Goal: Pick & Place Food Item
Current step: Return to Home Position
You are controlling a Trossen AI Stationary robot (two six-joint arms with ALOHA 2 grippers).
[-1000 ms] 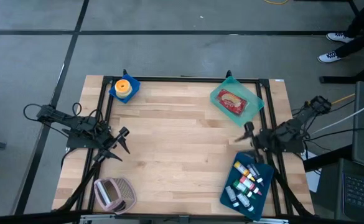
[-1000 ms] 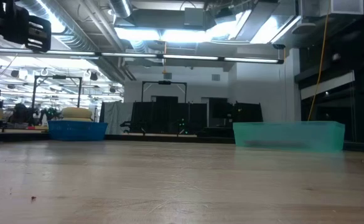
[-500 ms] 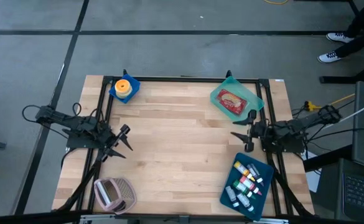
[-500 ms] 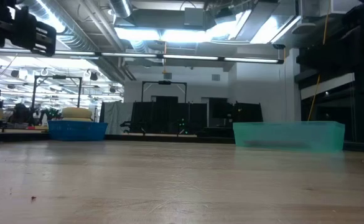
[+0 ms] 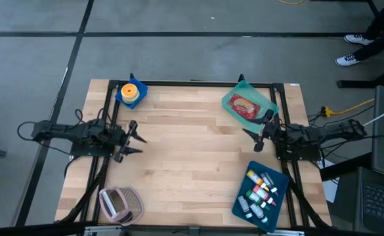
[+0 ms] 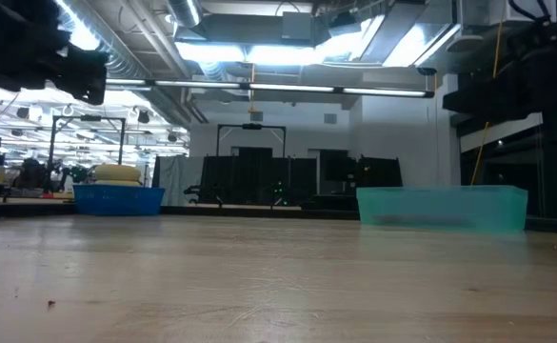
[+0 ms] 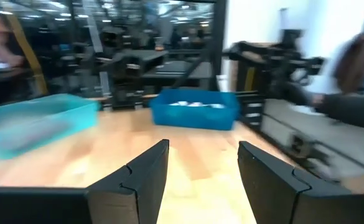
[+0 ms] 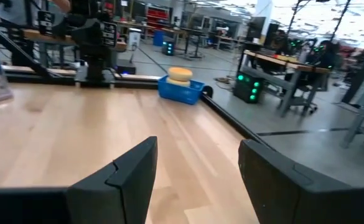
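Observation:
A teal tray (image 5: 233,99) at the far right holds a red food item (image 5: 246,107). At the far left, a blue tray (image 5: 121,96) holds a yellow-orange round food item (image 5: 132,91); the right wrist view shows this round food item (image 8: 180,74) too. My left gripper (image 5: 132,137) hovers open above the table's left side, pointing level toward the right edge. My right gripper (image 5: 260,133) hovers open just near of the teal tray and points toward the left edge. In the wrist views, my left gripper (image 7: 203,180) and my right gripper (image 8: 197,180) have nothing between their fingers.
A blue tray (image 5: 260,192) with several small tubes and bottles sits at the near right. A pink basket-like object (image 5: 119,204) lies at the near left. Black frame rails (image 5: 107,118) run along the table's sides. Bare wood (image 5: 192,151) spans the middle.
Both arms have swung level about their bases. My left gripper has gone toward the far edge and turned to face the right edge. My right gripper has gone a little toward the far edge and turned to face the left edge. Nothing on the table has moved.

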